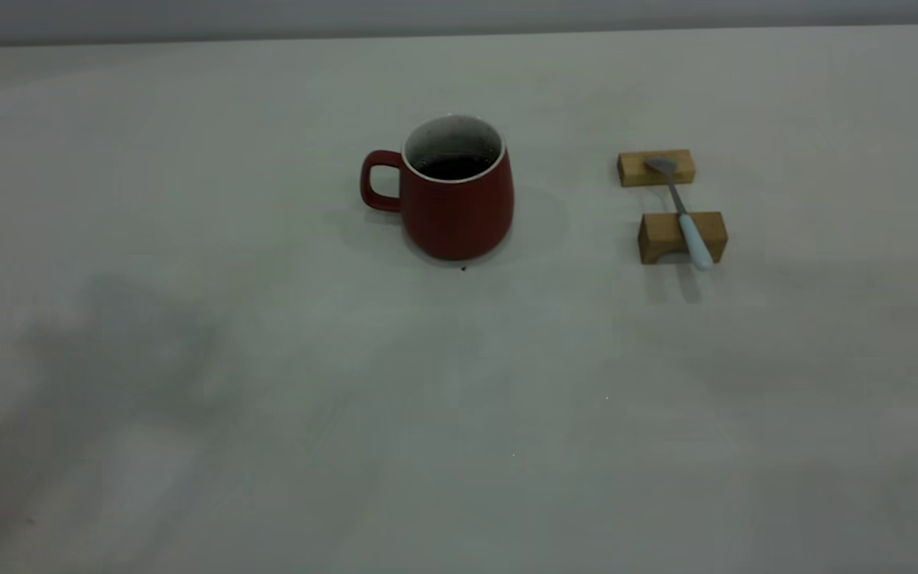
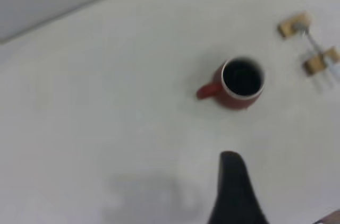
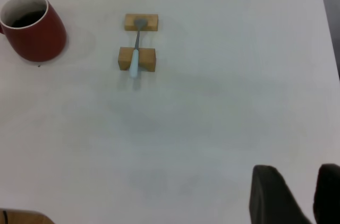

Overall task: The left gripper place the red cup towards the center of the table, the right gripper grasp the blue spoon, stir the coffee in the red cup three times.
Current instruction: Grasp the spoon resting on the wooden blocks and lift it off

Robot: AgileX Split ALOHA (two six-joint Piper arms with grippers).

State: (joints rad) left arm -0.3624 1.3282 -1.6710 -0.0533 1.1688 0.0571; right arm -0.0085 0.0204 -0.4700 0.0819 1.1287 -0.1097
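The red cup (image 1: 455, 203) stands upright near the middle of the table (image 1: 459, 414), its handle pointing to the exterior view's left, with dark coffee (image 1: 453, 165) inside. To its right the blue spoon (image 1: 686, 219) lies across two small wooden blocks (image 1: 682, 237), bowl on the far block. Neither gripper appears in the exterior view. In the left wrist view the cup (image 2: 239, 83) sits well ahead of my left gripper (image 2: 236, 187), which holds nothing. My right gripper (image 3: 297, 181) is open and empty, far from the spoon (image 3: 136, 49) and the cup (image 3: 33, 27).
The far wooden block (image 1: 656, 167) and near block flank the spoon right of the cup. A tiny dark speck (image 1: 463, 268) lies just in front of the cup. A soft shadow falls on the table's front left (image 1: 108, 359). The table's far edge (image 1: 459, 36) meets a grey wall.
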